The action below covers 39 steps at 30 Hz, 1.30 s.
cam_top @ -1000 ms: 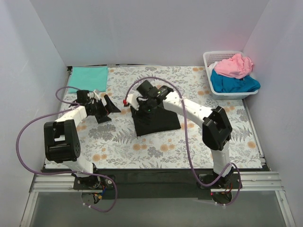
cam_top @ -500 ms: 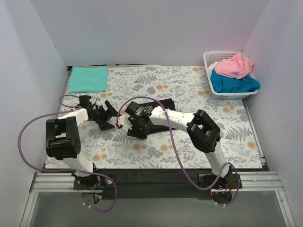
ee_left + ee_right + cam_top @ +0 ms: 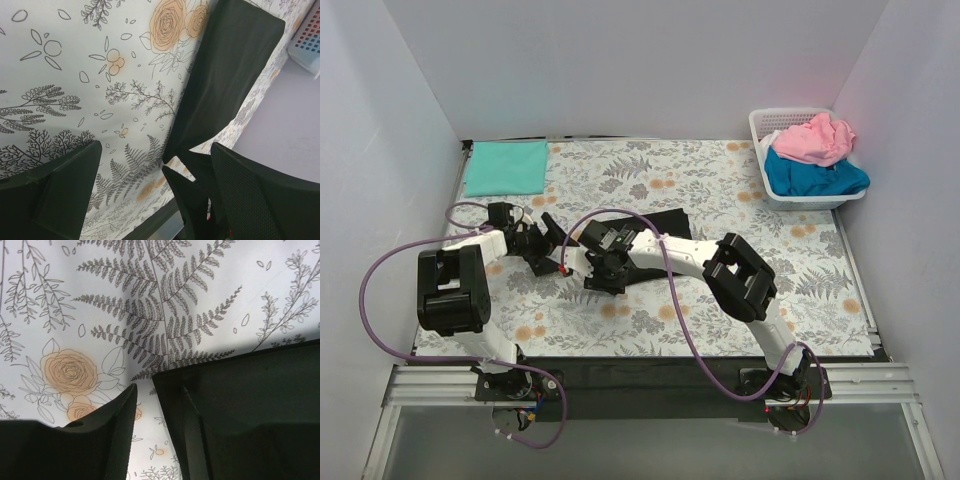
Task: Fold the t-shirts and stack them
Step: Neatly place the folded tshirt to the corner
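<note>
Far left on the table, the mint-green t-shirt (image 3: pixel 506 167) lies folded flat.
Left gripper (image 3: pixel 553 245) gapes wide; just right, the right gripper (image 3: pixel 592 275), over the black t-shirt (image 3: pixel 655 222) 1 s ago, has fingers partly open and closing, grip unclear; that shirt, mid-table, now lies narrower.

Plain white walls (image 3: pixel 640 70) are standing round the table (image 3: pixel 650 368) on three sides, the back one well ahead of the left hand (image 3: pixel 552 245). A flower-and-fern cloth (image 3: pixel 720 180) is covering it, a metal rail (image 3: pixel 650 390) is running behind, and soft light is falling evenly
</note>
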Tool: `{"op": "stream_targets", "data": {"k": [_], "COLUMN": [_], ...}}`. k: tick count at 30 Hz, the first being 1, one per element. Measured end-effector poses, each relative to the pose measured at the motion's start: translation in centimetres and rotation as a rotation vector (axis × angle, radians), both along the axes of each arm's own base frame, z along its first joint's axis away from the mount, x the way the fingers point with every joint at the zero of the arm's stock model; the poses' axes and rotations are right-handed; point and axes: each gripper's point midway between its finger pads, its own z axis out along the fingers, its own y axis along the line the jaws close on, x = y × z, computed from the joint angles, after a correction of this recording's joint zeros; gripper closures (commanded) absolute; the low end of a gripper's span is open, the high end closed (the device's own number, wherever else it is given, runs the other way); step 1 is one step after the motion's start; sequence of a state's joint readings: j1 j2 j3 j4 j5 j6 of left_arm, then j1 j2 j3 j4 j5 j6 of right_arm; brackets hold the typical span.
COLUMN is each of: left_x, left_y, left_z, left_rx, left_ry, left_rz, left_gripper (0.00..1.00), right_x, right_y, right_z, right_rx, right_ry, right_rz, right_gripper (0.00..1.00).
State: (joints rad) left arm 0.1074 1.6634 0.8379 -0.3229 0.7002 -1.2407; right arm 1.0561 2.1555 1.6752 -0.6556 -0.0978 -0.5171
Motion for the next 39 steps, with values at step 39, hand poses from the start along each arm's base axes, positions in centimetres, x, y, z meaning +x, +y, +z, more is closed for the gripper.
{"op": "stream_targets", "data": {"k": [39], "left_x": [3.0], "left_y": [-9.5], "left_z": [0.0], "left_rx": [-0.279], "left_ry": [0.03], "left_rz": [0.174], "left_gripper": [0.18], "right_x": [5.7], "right_y": [2.4], "right_z": [6.1], "right_rx": [0.192], "right_ry": [-0.084], "right_rz": [-0.114], "right_gripper": [0.99]}}
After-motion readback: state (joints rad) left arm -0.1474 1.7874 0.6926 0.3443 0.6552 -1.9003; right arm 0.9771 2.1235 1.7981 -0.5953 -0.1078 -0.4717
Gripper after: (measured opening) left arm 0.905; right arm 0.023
